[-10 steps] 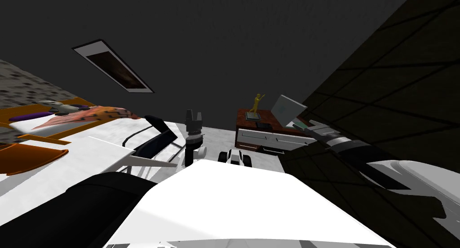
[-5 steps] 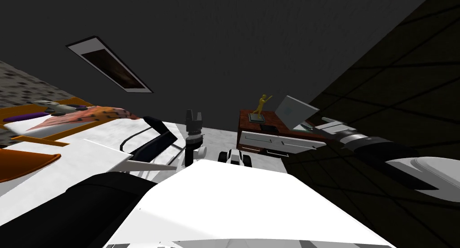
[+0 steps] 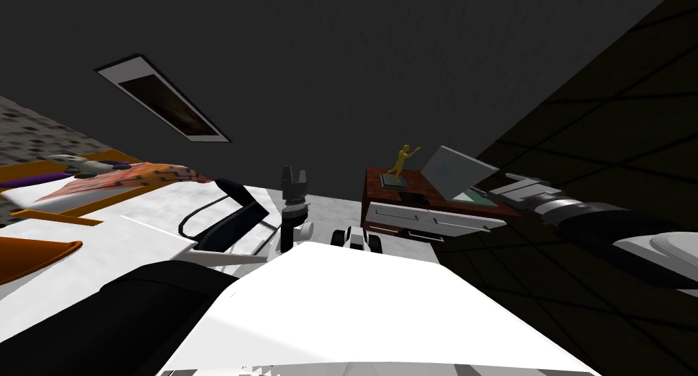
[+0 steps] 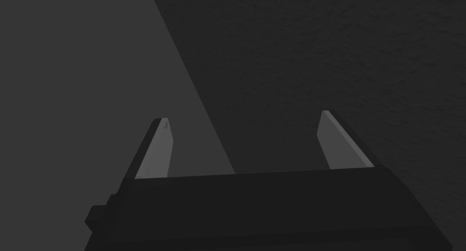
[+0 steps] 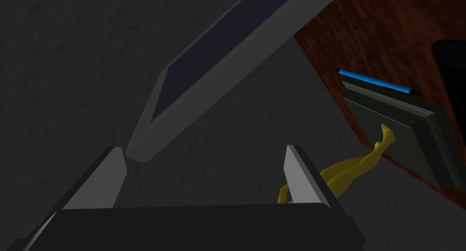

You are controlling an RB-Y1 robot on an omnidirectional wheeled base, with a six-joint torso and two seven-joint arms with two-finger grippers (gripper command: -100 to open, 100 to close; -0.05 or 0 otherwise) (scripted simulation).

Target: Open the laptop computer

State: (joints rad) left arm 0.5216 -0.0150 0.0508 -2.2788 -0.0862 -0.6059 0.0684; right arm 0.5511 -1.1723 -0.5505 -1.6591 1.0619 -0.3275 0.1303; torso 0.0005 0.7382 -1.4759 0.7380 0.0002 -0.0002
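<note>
Head view: we see the laptop (image 3: pixel 451 173) on the reddish-brown desk (image 3: pixel 378 182), lid raised and tilted
Right gripper (image 5: pixel 205 153): fingers wide apart, holding nothing, one fingertip just beside the lid's corner
Yellow figurine (image 5: pixel 355 167): on the desk beside the laptop
Left gripper (image 4: pixel 243 120): fingers spread, empty, well apart from the desk

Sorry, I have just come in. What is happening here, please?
The robot is working on a laptop on a reddish-brown desk with white drawers, beside a yellow figurine. The lid is raised at a slant. The right gripper is at the lid's edge, jaws open, gripping nothing; whether it touches the lid is unclear. The left gripper is held up in front of the robot, jaws open, idle.
</note>
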